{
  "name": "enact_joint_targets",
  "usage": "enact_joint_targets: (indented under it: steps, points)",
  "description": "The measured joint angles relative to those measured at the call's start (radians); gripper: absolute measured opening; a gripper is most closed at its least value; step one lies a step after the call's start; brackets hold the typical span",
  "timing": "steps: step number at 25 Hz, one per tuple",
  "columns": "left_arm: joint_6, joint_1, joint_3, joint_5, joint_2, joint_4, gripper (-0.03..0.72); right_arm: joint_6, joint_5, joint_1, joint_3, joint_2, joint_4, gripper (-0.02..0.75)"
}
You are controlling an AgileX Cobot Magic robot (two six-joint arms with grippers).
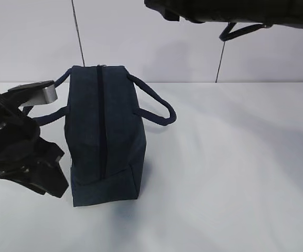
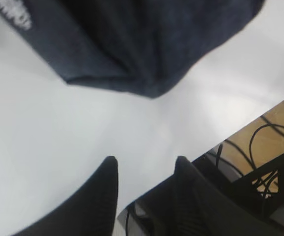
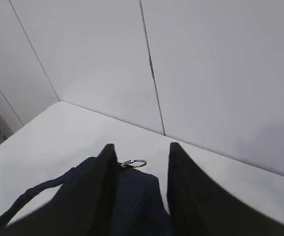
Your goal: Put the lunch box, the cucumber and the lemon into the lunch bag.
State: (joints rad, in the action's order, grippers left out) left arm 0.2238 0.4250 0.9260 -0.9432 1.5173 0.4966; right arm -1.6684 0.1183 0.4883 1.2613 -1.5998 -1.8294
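Lunch bag (image 1: 103,136): dark navy fabric, boxy, standing upright on the white table (image 1: 230,173), left of centre in the exterior view. Zipper (image 1: 101,121) running down the middle of the top toward the camera, closed along its visible length. Two looped handles: one (image 1: 157,105) drooping off the right side, the other (image 1: 52,113) on the left, partly hidden behind the left arm. Silver ring pull (image 3: 133,163) at the far end of the zipper, seen in the right wrist view just between the finger tips. White lettering (image 2: 12,14) on the bag's fabric at the top left corner of the left wrist view, too blurred and cropped to read; no brand legible anywhere.

Left gripper (image 2: 147,164): low beside the bag's left flank, fingers parted with only bare table between them, grasping nothing, apart from the fabric. Beyond the table edge, black cables (image 2: 265,147) over a wooden floor.

Right gripper (image 3: 139,147): above the bag's far end, fingers spread with the navy fabric showing below and between them, released, nothing pinched; contact with the bag impossible to tell. In the exterior view, only the dark arm along the top edge. Pale wall panels (image 3: 206,64) behind.
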Motion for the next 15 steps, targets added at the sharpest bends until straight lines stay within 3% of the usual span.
enact_joint_targets:
  steps: [4,15]
  points:
    - [-0.057,0.000,0.029,-0.086,0.000,-0.048,0.273,0.103,0.011,0.000,-0.064,0.061,0.000,0.249]
    - [-0.073,0.000,0.105,-0.236,0.000,-0.140,0.272,0.295,0.166,-0.006,-0.248,0.182,0.041,0.249]
